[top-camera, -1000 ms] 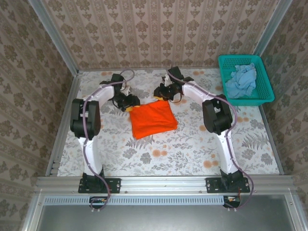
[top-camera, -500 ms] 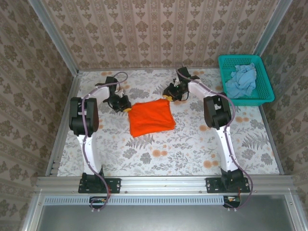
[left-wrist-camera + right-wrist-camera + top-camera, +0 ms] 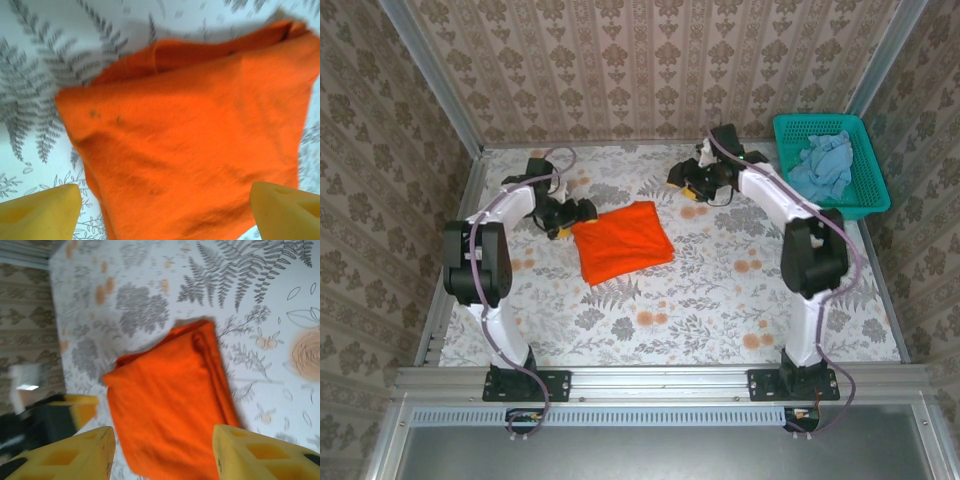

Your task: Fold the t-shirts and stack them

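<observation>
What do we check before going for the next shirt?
1. Orange t-shirt folded, lying on table: ok.
2. Left gripper open: ok. Clear of the cloth: cannot tell, it sits at the shirt's left edge.
3. Right gripper open and empty, apart from the shirt: ok.
4. Pale blue t-shirt folded and stacked: not ok, crumpled in basket.
5. Tabletop between right arm and basket free: ok.
</observation>
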You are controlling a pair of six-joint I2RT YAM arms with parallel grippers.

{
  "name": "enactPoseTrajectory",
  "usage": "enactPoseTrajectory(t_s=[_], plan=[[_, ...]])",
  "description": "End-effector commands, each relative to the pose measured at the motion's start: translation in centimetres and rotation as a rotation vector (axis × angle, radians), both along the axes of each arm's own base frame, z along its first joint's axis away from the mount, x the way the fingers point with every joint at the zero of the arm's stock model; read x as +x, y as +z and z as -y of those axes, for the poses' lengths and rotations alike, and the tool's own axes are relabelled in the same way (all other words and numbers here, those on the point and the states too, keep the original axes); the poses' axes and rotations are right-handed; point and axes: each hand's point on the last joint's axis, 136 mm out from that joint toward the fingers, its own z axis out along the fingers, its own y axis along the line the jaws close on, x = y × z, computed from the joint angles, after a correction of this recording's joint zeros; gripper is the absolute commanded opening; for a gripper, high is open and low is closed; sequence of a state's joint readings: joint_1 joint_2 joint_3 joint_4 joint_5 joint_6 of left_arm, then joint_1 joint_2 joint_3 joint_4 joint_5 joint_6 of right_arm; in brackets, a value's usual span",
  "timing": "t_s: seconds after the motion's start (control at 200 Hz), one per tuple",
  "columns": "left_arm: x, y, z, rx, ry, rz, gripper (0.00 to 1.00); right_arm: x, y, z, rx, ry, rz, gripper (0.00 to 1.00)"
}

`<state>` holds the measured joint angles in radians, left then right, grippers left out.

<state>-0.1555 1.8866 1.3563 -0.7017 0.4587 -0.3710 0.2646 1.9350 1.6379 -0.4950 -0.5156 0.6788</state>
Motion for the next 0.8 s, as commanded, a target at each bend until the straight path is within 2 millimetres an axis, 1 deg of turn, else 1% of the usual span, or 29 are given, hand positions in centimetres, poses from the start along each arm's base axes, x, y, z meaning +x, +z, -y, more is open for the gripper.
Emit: enactPoseTrajectory(t_s=[0.0,0.075,0.135,0.165,0.25,0.33,0.365,0.43,0.5,0.515,0.56,0.61,0.64,0.65,0.67,0.69,0.715,0.795], plan=[[-3.3,-2.1,-0.3,0.073,-0.059,-0.056,0.89,-2.6,0.5,1.4,-0.057,0.007,0.054,0.57],[-3.7,-3.4,-0.2,0.083,-0.053,-0.077,0.87,-4.5,0.7,2.1,-0.072,0.007,0.062,0.57],[-3.0,-4.3,0.0,0.094,-0.047,-0.066,0.83,-5.8,1.0,2.6,-0.083,0.008,0.077,0.58],[-2.6,-4.7,0.2,0.094,-0.046,-0.058,0.79,-6.4,1.0,2.9,-0.088,0.006,0.078,0.58],[-1.3,-6.1,0.6,0.104,-0.049,-0.064,0.59,-7.8,1.0,3.6,-0.102,-0.001,0.083,0.58],[0.0,-6.9,0.8,0.118,-0.049,-0.065,0.41,-9.0,0.4,4.1,-0.119,-0.004,0.069,0.57],[0.6,-7.1,0.7,0.129,-0.04,-0.056,0.35,-9.5,0.1,4.3,-0.127,-0.004,0.062,0.57],[1.9,-7.1,0.3,0.157,-0.027,-0.033,0.27,-10.5,-0.5,4.7,-0.142,-0.006,0.038,0.56],[3.5,-6.9,-0.5,0.199,-0.011,-0.013,0.2,-11.6,-1.0,5.3,-0.158,-0.014,0.023,0.54],[3.7,-7.0,-0.8,0.21,-0.011,-0.01,0.17,-11.8,-1.1,5.4,-0.16,-0.018,0.022,0.54],[5.0,-6.6,-1.5,0.241,-0.001,0.011,0.09,-12.5,-1.3,5.8,-0.168,-0.034,0.015,0.54],[6.4,-6.0,-2.2,0.26,0.0,0.041,0.04,-13.2,-1.5,6.3,-0.178,-0.049,0.012,0.54],[7.2,-5.6,-2.7,0.277,-0.005,0.058,0.02,-13.6,-2.0,6.6,-0.19,-0.058,-0.003,0.54],[7.5,-5.5,-2.9,0.286,-0.008,0.066,0.01,-13.8,-1.4,6.7,-0.187,-0.064,0.013,0.54],[8.1,-5.2,-3.3,0.301,-0.011,0.078,0.0,-14.0,-1.2,6.9,-0.189,-0.073,0.02,0.54],[8.6,-5.0,-3.7,0.317,-0.017,0.088,0.0,-14.2,-1.2,7.1,-0.193,-0.08,0.022,0.54],[9.3,-4.7,-4.1,0.335,-0.024,0.1,0.0,-14.9,-1.6,7.5,-0.206,-0.087,-0.004,0.54],[11.5,-3.7,-5.9,0.396,-0.039,0.139,0.0,-15.9,-1.9,8.2,-0.22,-0.116,-0.021,0.53]])
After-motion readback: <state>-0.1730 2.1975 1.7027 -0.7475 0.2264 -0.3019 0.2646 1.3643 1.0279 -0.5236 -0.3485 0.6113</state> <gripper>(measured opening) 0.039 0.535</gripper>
